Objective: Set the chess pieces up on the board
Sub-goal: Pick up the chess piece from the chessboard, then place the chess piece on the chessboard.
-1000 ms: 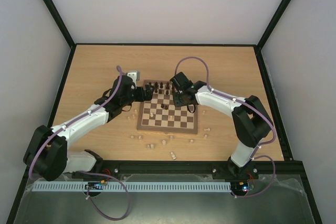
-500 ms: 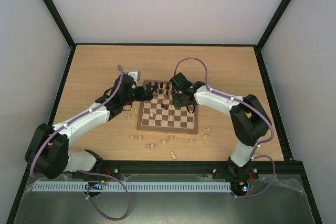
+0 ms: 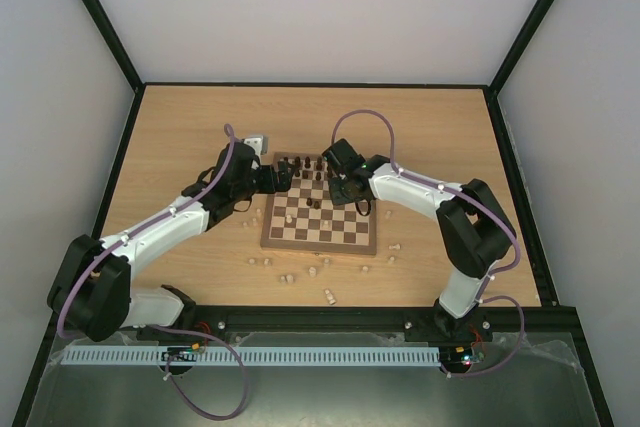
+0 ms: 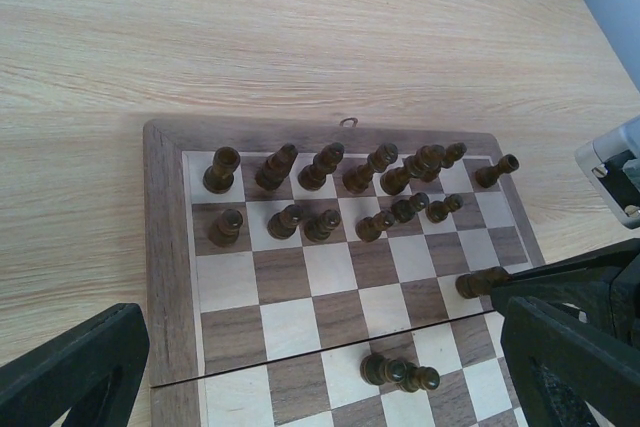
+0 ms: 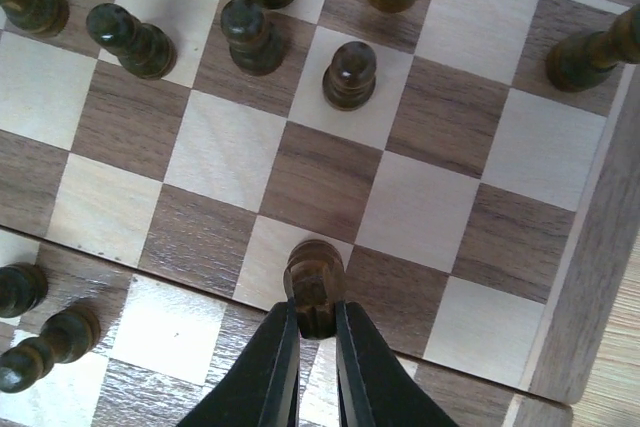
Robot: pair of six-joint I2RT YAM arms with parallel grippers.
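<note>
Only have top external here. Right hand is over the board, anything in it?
Observer: Yes. Right wrist view shows the right hand shut on the head of a dark pawn.
Operator: Gaps in the dark pawn row?
Observer: Two squares at the edge end are bare, near the corner piece.
Operator: Left hand?
Observer: Left wrist view shows the left hand open wide and holding nothing, above the board.

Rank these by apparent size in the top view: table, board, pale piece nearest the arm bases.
1. table, by far the largest.
2. board, covering only a small central patch of it.
3. pale piece, tiny beside both.
</note>
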